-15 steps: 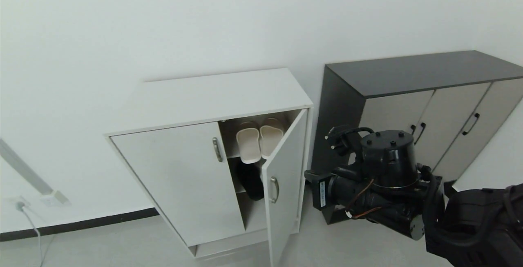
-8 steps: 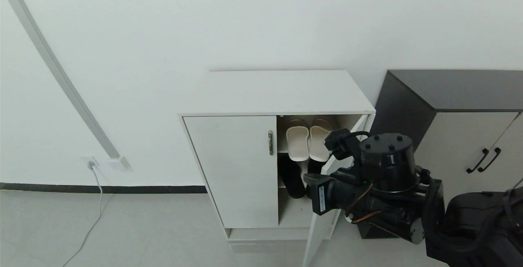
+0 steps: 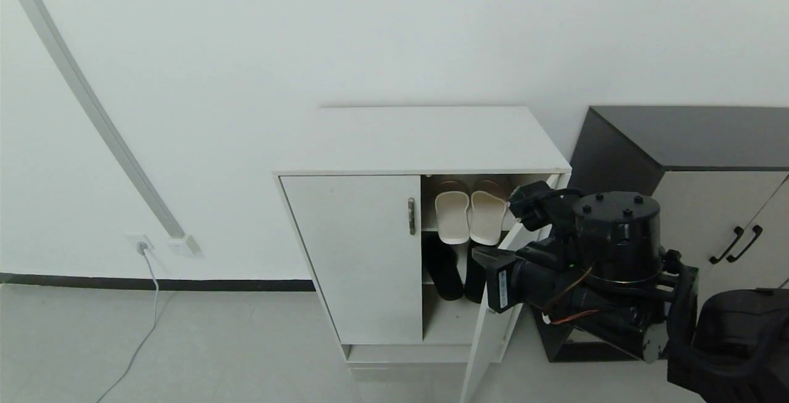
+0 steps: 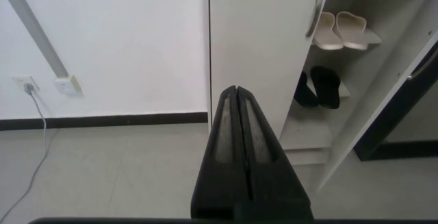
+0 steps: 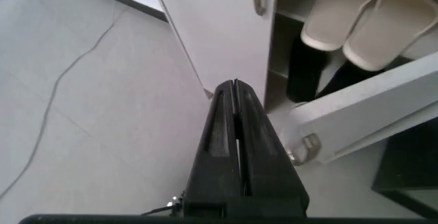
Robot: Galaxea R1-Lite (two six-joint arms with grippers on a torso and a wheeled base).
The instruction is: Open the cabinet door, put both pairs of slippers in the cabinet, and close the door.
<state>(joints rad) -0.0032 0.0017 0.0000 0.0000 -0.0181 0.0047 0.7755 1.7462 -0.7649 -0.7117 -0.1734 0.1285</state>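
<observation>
White two-door wooden cabinet (image 3: 431, 141) stood with its right door (image 3: 491, 335) swung open. Cream pair of slippers (image 3: 470, 218) lay on the upper shelf, black pair (image 3: 448, 264) on the shelf below. Left gripper (image 4: 237, 92) and right gripper (image 5: 235, 87) were both pressed together, empty, near the cabinet front.

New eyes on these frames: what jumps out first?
The white cabinet stands with its right door open. Inside, cream slippers sit one level above black slippers. The right arm hangs in front of the open door.
</observation>
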